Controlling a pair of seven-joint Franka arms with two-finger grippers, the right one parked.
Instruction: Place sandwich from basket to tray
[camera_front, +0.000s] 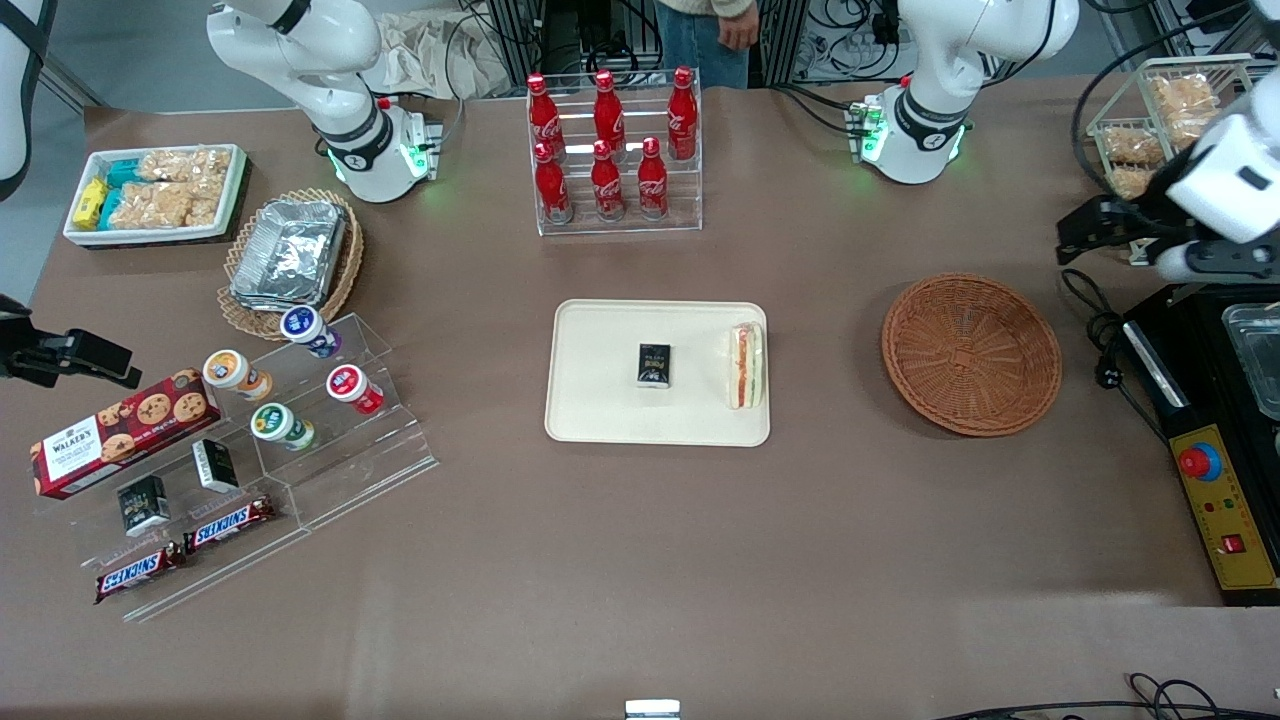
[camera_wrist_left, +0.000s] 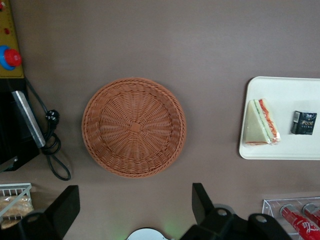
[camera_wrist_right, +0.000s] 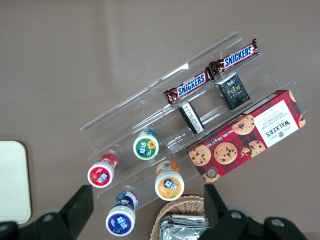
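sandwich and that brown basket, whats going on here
The small triangular white-bread sandwich already lies on the flat cream-beige rectangular plastic tray, near the edge facing the round reddish-brown woven wicker basket, which holds nothing. A small black box sits beside the sandwich on the tray. The working arm's hand is open, holds nothing, and hangs high over the table toward the working arm's end, apart from both. The placing looks done.

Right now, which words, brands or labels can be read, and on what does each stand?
"SNICKERS": two chocolate bars on the clear stand.
"WALKER'S": red biscuit box.
Coca-Cola script: red bottles.
Small black box on the tray beside the sandwich: unreadable.
Yogurt lids: unreadable.
Basket, open gripper above it: none.
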